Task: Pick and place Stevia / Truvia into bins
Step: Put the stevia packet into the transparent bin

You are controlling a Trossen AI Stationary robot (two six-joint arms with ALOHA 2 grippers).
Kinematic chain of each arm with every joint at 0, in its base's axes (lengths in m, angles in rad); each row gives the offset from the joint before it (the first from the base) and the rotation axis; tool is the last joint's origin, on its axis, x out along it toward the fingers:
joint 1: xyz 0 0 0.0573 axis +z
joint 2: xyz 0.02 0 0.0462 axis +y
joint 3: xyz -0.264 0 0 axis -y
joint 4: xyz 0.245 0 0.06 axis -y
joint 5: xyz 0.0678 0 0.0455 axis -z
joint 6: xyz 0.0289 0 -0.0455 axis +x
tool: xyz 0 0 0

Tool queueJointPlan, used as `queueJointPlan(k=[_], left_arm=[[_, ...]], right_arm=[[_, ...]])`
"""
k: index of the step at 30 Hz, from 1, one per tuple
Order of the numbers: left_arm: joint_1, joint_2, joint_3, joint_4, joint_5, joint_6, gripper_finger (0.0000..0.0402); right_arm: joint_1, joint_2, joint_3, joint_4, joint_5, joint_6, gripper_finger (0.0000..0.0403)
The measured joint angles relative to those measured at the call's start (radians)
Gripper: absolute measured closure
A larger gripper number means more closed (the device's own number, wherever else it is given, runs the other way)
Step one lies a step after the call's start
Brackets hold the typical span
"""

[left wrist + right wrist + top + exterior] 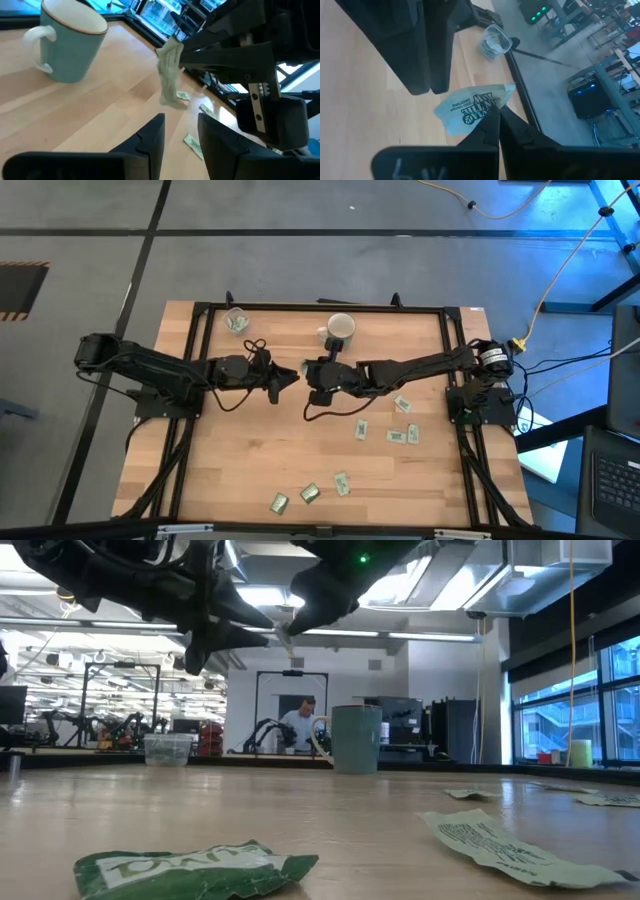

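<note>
One mug (pixel 341 328), one cup (pixel 236 320), two pincers.

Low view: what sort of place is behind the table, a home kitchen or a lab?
Most likely a robotics lab or workshop, not a home. Behind the mug stand other dark robot arms on benches, a person sits at a workstation, and the ceiling is open, industrial and strip-lit.

Both arms reach in to the middle of the table, tips almost meeting. The left pincer (pixel 291 377) has its fingers apart. The right pincer (pixel 305 369) is pinched tight.
</note>
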Motion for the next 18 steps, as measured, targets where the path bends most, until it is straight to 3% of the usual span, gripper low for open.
queueJointPlan(k=[12, 18], left_arm=[[0.000, 0.000, 0.000, 0.022, -0.009, 0.033, 0.0290], [0.000, 0.000, 0.000, 0.022, -0.015, 0.048, 0.0290]], right_arm=[[0.000, -0.001, 0.000, 0.018, -0.040, -0.003, 0.0401], [0.001, -0.001, 0.000, 0.037, -0.132, 0.000, 0.0401]])
